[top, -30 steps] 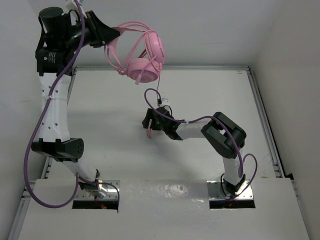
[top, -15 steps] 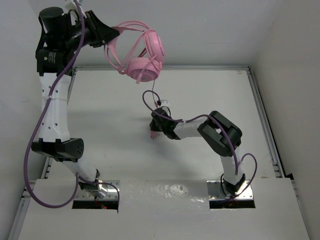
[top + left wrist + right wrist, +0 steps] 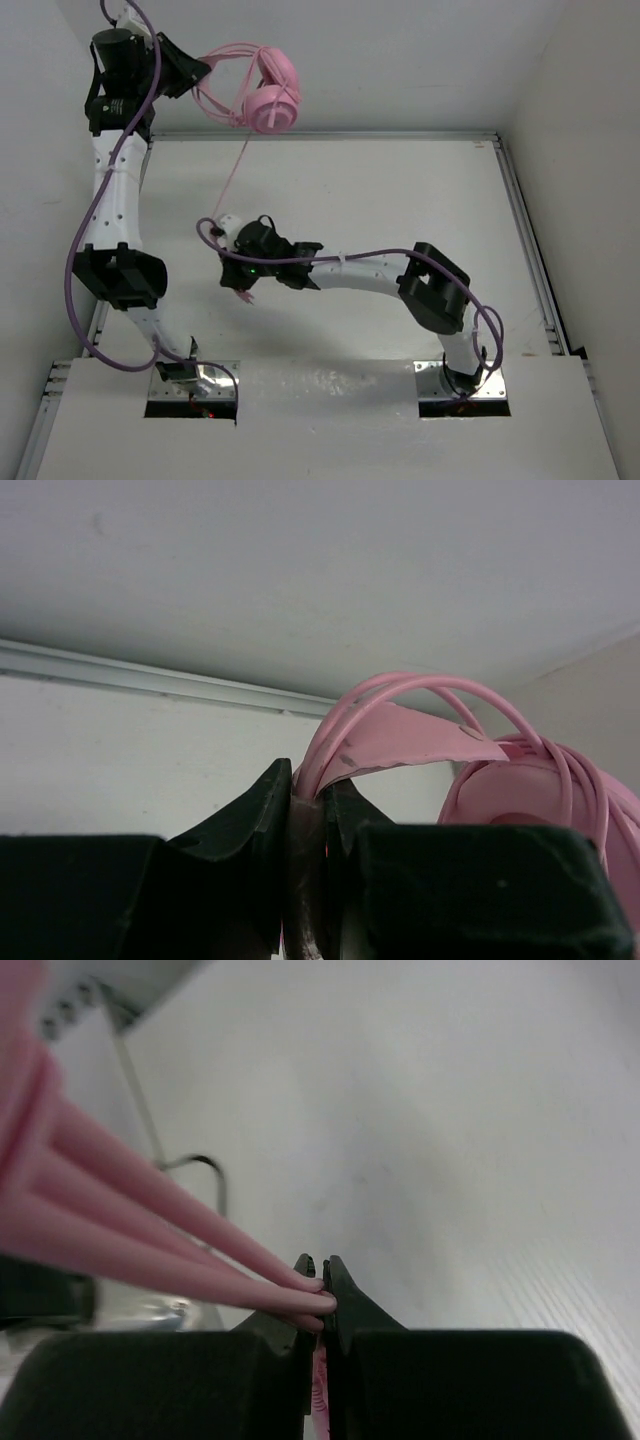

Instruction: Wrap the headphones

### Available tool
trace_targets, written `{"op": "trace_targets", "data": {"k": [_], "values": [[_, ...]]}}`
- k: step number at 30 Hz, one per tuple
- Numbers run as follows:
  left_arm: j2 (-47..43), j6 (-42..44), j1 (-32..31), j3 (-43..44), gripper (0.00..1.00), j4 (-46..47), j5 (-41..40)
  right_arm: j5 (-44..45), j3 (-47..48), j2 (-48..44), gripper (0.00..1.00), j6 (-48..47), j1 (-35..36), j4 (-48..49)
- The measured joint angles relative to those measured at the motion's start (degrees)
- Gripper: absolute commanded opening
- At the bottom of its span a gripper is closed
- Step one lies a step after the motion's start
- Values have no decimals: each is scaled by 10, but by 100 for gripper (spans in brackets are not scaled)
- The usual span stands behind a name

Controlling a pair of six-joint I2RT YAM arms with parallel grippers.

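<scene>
The pink headphones hang in the air at the back left, above the table's far edge. My left gripper is shut on their thin headband, and one earcup shows to the right of the jaws. The thin pink cord runs taut from the earcups down and to the left to my right gripper, low over the left middle of the table. In the right wrist view the right gripper is shut on several strands of cord, and a short pink end hangs below the jaws.
A metal rail borders the table at the back and another rail runs down the right side. White walls close in behind and at both sides. Purple arm cables loop beside the left arm and over the right arm.
My right gripper has shut on the cord and swung left and nearer, drawing the cord taut. The left arm has shifted the headphones a little left and turned them.
</scene>
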Motion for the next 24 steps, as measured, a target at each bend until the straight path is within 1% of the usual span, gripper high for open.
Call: {"op": "trace_targets", "data": {"k": [1,2,5,8,11,15,17,20,22,24], "values": [[1,12,0,-11,0,2,-12,-12,20,0,0,-13,4,-16],[1,25,-2,-24,0,5,-28,-21,60,0,0,-25,14,-32],[-4,87,-5,-66,0,24,-76,-40,130,0,0,-53,21,-89],[-14,162,-10,-122,0,36,-128,-41,151,-15,0,-64,20,-132],[-20,242,-15,-173,0,46,-166,-23,163,-42,0,-84,15,-202],[-21,336,-20,-236,0,83,-192,-17,258,-63,0,-115,0,-275],[-21,384,-20,-259,0,91,-181,-19,311,-76,0,-120,-31,-304],[-21,445,-20,-271,0,78,-141,-3,398,-87,0,-131,-115,-361],[-21,476,-21,-271,0,70,-92,23,425,-92,0,-142,-172,-388],[-22,494,-23,-269,0,63,-54,61,429,-96,0,-155,-227,-417]]}}
